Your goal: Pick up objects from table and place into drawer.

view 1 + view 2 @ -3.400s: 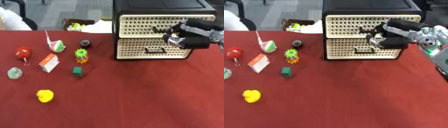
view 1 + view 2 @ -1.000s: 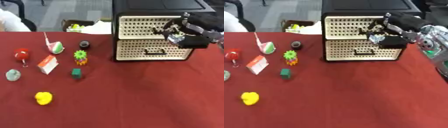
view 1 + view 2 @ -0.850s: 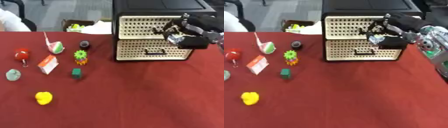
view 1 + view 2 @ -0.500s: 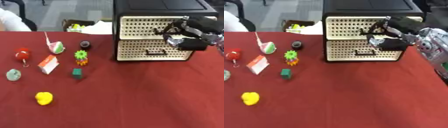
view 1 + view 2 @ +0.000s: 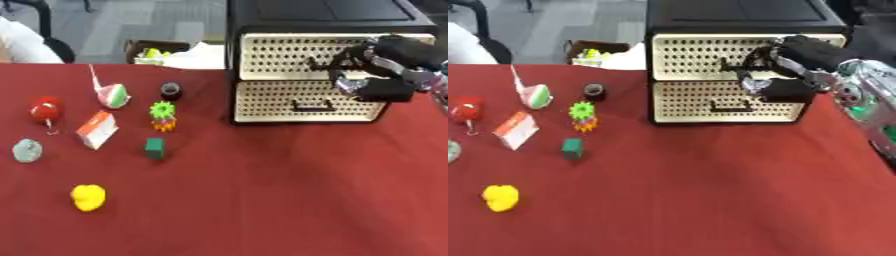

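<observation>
Red cloth table [image 5: 262,200] w/ a black-framed drawer unit [image 5: 324,60] at the far right — two cream perforated fronts, each w/ a dark handle. Right hand [image 5: 376,70] is up against the top drawer [image 5: 289,50] front, fingers curled at its handle; can't tell if they actually grip it. Both drawers look closed. Objects all sit well left of the hand, apart from each other: red round thing [image 5: 44,109], red/white box [image 5: 96,130] tilted, green/white wedge [image 5: 112,95] w/ a thin white stick, small black cylinder [image 5: 171,90], green spiky gear shape on orange base [image 5: 162,115], dark green cube [image 5: 155,148], grey-green lump [image 5: 26,150], yellow rounded lump [image 5: 87,196] nearest the front edge. Left hand not visible.
</observation>
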